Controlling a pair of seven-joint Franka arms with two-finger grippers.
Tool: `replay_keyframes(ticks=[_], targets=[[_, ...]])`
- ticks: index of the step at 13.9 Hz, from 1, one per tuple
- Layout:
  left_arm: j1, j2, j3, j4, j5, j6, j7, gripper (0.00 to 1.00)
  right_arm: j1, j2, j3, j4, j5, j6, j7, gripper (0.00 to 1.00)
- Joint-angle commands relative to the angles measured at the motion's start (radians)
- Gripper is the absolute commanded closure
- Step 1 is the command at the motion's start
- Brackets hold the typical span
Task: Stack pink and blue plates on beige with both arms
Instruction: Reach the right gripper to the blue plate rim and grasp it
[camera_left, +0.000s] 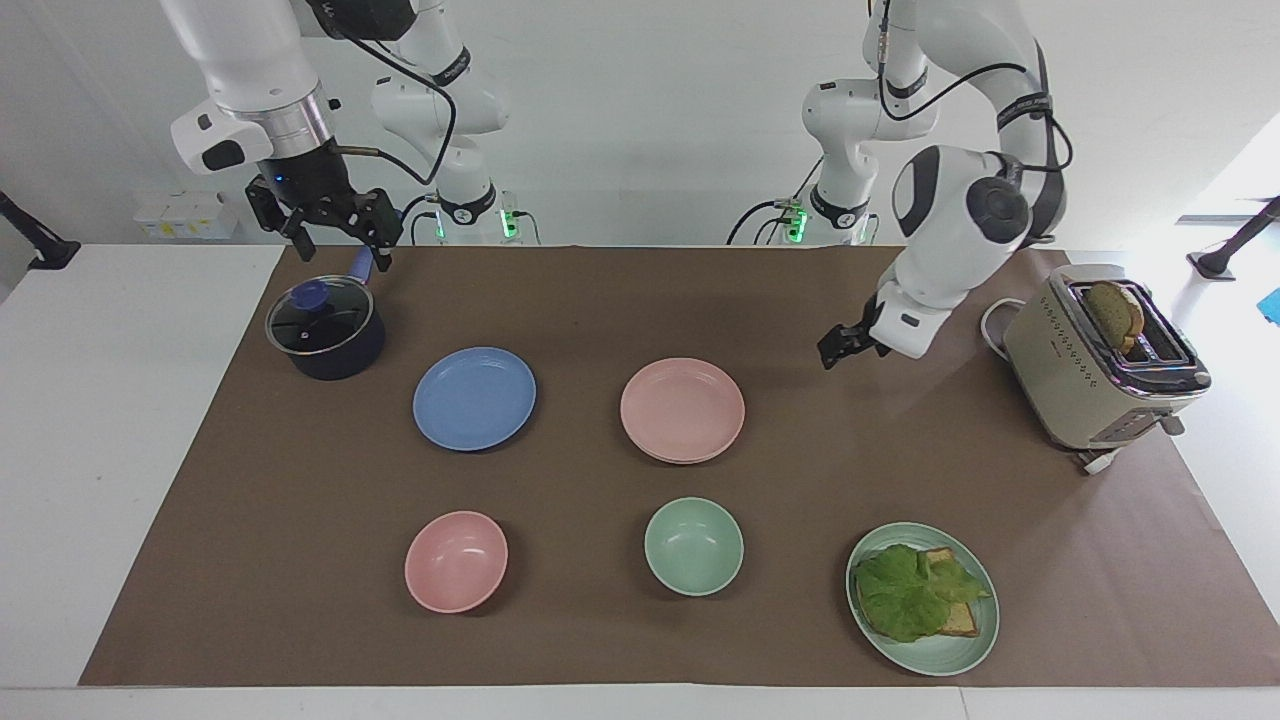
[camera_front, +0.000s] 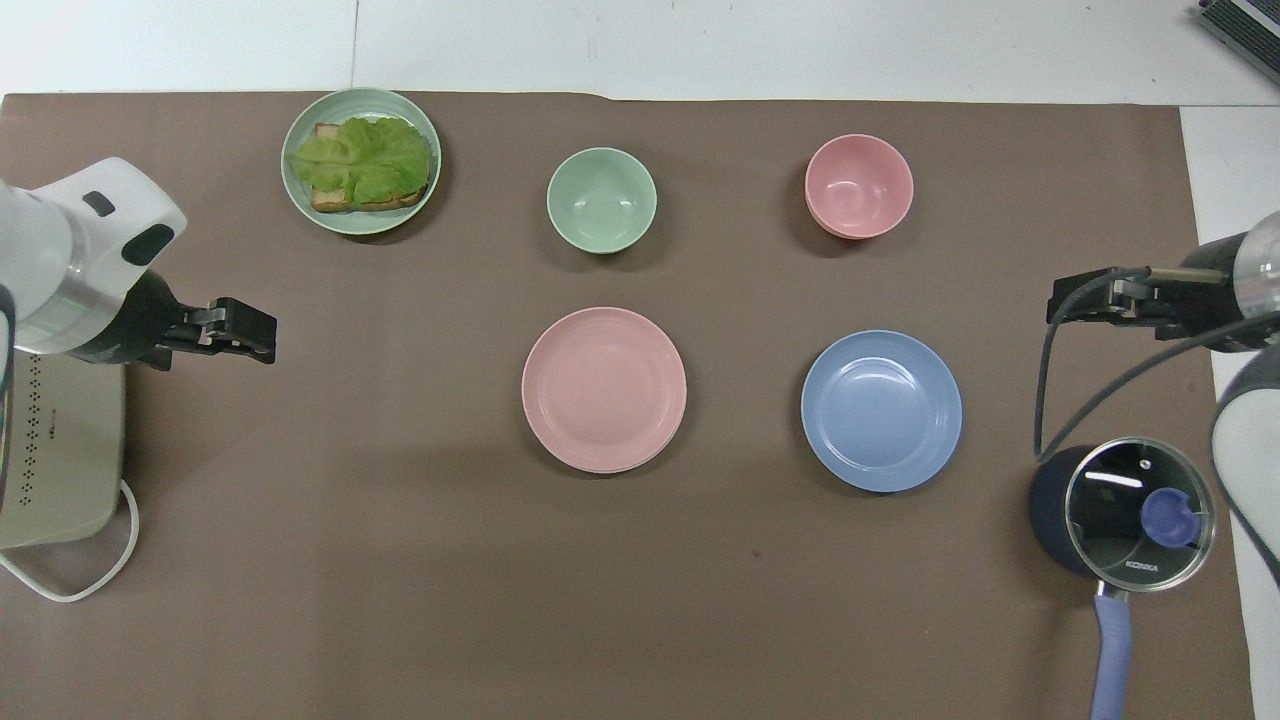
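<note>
The pink plate (camera_left: 682, 408) (camera_front: 604, 389) lies flat on the beige plate (camera_left: 690, 462), of which only a thin pale edge shows. The blue plate (camera_left: 474, 398) (camera_front: 881, 410) lies alone on the brown mat, beside the stack toward the right arm's end. My left gripper (camera_left: 835, 352) (camera_front: 248, 332) hangs open and empty over bare mat between the stack and the toaster, well apart from the pink plate. My right gripper (camera_left: 340, 240) (camera_front: 1075, 300) waits open and empty, high near the pot, on the side away from its handle.
A dark pot with a glass lid (camera_left: 325, 330) stands beside the blue plate. A pink bowl (camera_left: 456, 561), a green bowl (camera_left: 693, 546) and a green plate with lettuce and toast (camera_left: 922, 598) lie farther from the robots. A toaster (camera_left: 1100, 360) stands at the left arm's end.
</note>
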Motion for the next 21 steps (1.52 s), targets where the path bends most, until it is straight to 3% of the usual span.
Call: replay_keyframes(ticks=[1,6,12,15,18,21], targets=[[0.025,-0.062,-0.005,0.030,0.026,-0.064,0.073,0.00,-0.025,-0.037,0.004,-0.159,0.045,0.141,-0.040,0.00],[0.053,-0.111,-0.005,0.036,0.021,-0.088,0.118,0.00,-0.031,0.027,0.005,-0.377,0.082,0.467,-0.109,0.00],[0.059,-0.113,0.007,0.036,0.020,-0.097,0.116,0.00,-0.023,0.148,0.007,-0.443,0.140,0.664,-0.176,0.00],[0.059,-0.113,0.007,0.036,0.020,-0.097,0.116,0.00,-0.023,0.184,0.007,-0.470,0.234,0.689,-0.288,0.00],[0.059,-0.113,0.007,0.036,0.020,-0.097,0.116,0.00,-0.028,0.202,0.005,-0.508,0.321,0.723,-0.385,0.07],[0.059,-0.113,0.007,0.036,0.020,-0.097,0.116,0.00,-0.042,0.195,0.005,-0.514,0.324,0.691,-0.407,0.18]])
